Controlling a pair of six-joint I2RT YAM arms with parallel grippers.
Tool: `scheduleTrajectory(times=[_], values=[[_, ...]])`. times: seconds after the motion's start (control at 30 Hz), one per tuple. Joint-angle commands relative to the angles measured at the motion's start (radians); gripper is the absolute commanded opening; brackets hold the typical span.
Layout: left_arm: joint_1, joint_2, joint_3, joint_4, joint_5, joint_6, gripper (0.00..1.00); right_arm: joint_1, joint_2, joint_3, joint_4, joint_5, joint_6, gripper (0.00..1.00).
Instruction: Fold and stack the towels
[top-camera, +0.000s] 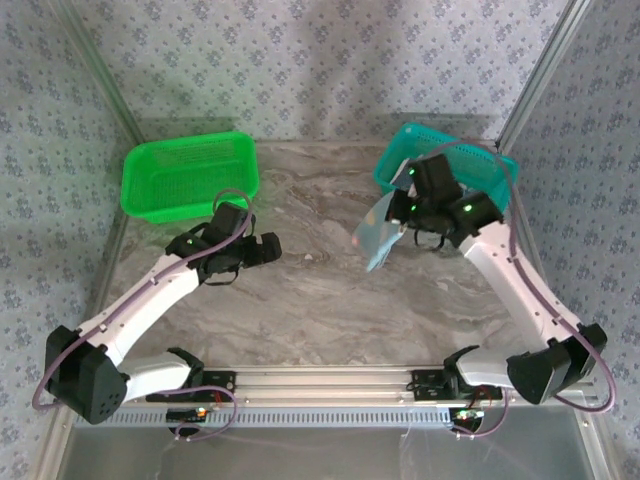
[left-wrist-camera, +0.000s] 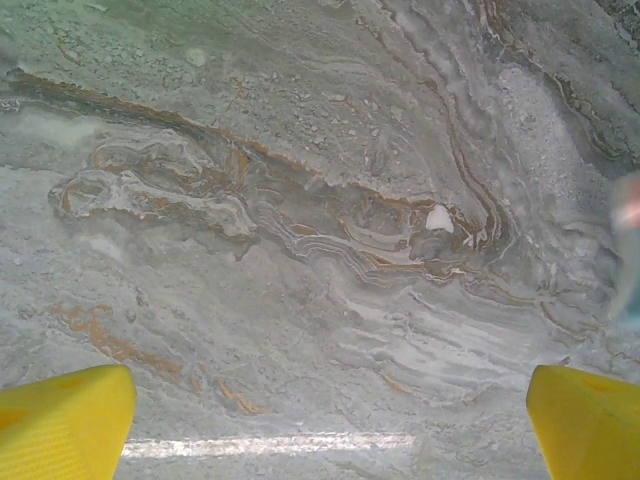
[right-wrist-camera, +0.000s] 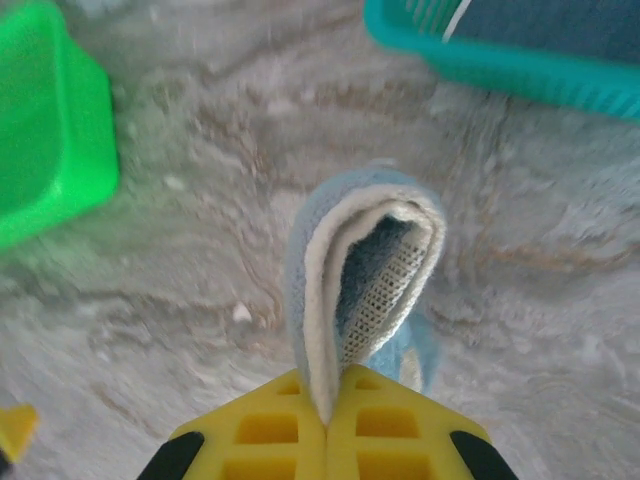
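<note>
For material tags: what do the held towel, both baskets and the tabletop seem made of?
Towel: soft cloth, fuzzy pile, folds limply. Green basket and teal basket: probably rigid moulded plastic, perforated walls. Tabletop: marble-look, veined, slightly glossy; stone or laminate unclear.

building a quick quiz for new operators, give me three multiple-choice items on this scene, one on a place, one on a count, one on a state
1. Where on the table is the green basket? A far left B far right C near edge
2. How many baskets? A one B two C four
3. The right gripper is: A open B shut on a towel C shut on a basket
Answers: 1 A, it sits far left in the top view. 2 B, one green, one teal basket. 3 B, it pinches the towel.
</note>
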Motion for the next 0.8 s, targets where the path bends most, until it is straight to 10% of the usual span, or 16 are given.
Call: scheduleTrajectory(times=[0.0, 0.37, 0.77], values=[[0.013, 0.005, 0.029, 0.009, -0.002, 0.031, 1.00, -0.095, 0.054, 0.174, -0.182, -0.048, -0.019, 0.00], [0.050, 0.023, -0.001, 0.071, 0.059, 0.033, 1.00, -0.386, 0.173, 0.458, -0.145, -0.088, 0.074, 0.00], [0.077, 0.050, 0.006, 0.069, 0.091, 0.040, 1.00, -0.441, 0.412, 0.643, 0.008, 0.033, 0.064, 0.00]])
